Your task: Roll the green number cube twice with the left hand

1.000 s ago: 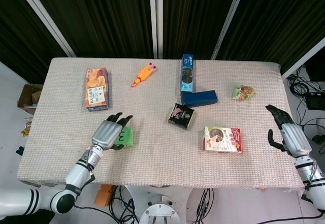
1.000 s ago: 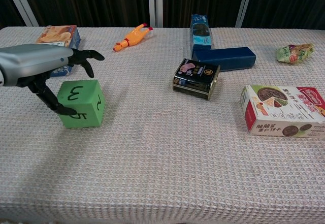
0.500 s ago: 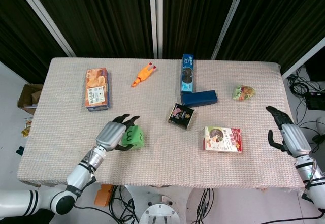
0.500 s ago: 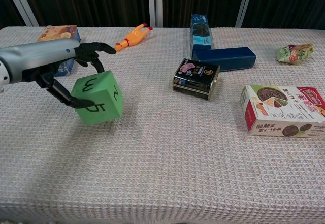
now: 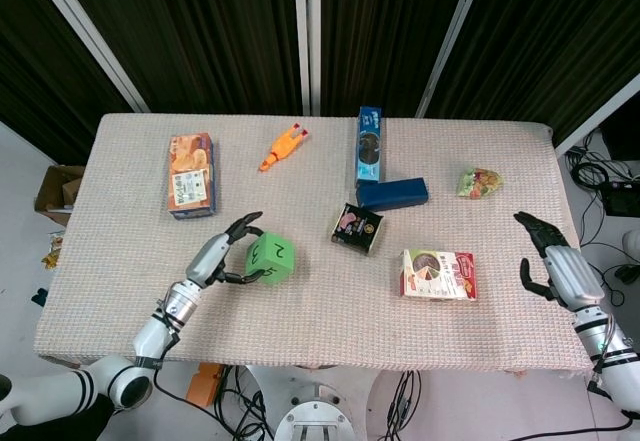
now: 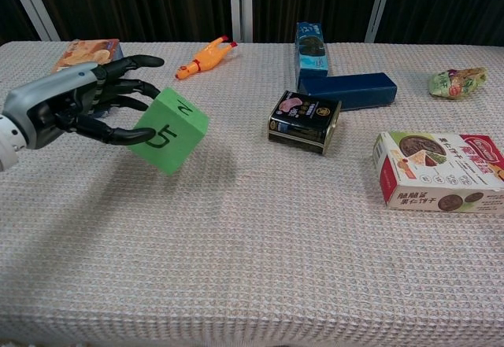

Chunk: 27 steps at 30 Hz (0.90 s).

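Only chest view shows green number cube (image 6: 168, 129) tilted.

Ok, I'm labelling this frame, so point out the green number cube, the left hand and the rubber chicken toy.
green number cube (image 6: 169, 129), chest view, on its 5 face.
left hand (image 6: 67, 111), chest view, on its grey back.
rubber chicken toy (image 5: 283, 147), head view, on its orange body.

One green cube (image 5: 270, 258), five boxes (one dark packet (image 5: 357, 227) included), one rubber chicken (image 5: 281, 147), one snack bag (image 5: 480, 182).
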Motion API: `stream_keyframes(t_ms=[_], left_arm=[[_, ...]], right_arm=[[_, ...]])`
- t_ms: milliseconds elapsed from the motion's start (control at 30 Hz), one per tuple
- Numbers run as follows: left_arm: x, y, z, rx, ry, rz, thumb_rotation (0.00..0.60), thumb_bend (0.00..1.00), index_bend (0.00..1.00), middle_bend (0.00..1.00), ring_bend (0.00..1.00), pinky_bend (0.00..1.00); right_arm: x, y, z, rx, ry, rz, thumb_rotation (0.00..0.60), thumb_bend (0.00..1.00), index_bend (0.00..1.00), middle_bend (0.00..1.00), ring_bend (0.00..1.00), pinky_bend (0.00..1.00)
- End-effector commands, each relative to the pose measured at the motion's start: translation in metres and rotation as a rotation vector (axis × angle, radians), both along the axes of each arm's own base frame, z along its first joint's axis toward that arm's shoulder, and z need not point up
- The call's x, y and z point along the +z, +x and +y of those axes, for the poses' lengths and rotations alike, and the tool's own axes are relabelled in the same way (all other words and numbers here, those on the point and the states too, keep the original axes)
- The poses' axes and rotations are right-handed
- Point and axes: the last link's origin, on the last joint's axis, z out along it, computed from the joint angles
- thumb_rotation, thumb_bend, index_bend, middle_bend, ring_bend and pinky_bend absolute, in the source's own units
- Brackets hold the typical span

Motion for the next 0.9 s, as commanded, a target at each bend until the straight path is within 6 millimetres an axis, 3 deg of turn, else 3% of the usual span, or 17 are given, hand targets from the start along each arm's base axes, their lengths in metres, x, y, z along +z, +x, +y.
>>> stream_keyframes(t_ms=[33,233,367,633,900], left_arm=[[-0.013,-0.01,-0.008,-0.038,0.043,-0.008,0.6,0.29,0.07,0.46,0.08,0.16],[-0.015,-0.02,-0.01,-0.078,0.079,0.049,0.6,0.24,0.06,0.42,0.08,0.16],[-0.016,-0.024,-0.013,-0.093,0.077,0.071,0.6,0.17,0.05,0.27,0.08,0.16],[-0.015,-0.034,-0.016,-0.089,0.092,0.086,0.6,0.09,0.03,0.09,0.07,0.16],[0.0,-0.044,-0.023,-0.122,0.148,0.132,0.6,0.09,0.03,0.05,0.06,0.16]], right_arm=[[0.0,0.001,-0.001,0.003,-0.003,-0.01,0.586,0.63,0.0,0.0,0.0,0.0],[0.0,0.002,-0.001,0.006,-0.004,-0.011,0.586,0.63,0.0,0.0,0.0,0.0],[0.0,0.002,-0.001,0.007,-0.007,-0.013,0.586,0.63,0.0,0.0,0.0,0.0],[0.003,0.003,0.001,0.011,-0.017,-0.016,0.585,0.61,0.0,0.0,0.0,0.0],[0.006,0.004,0.001,0.017,-0.032,-0.021,0.586,0.61,0.0,0.0,0.0,0.0]])
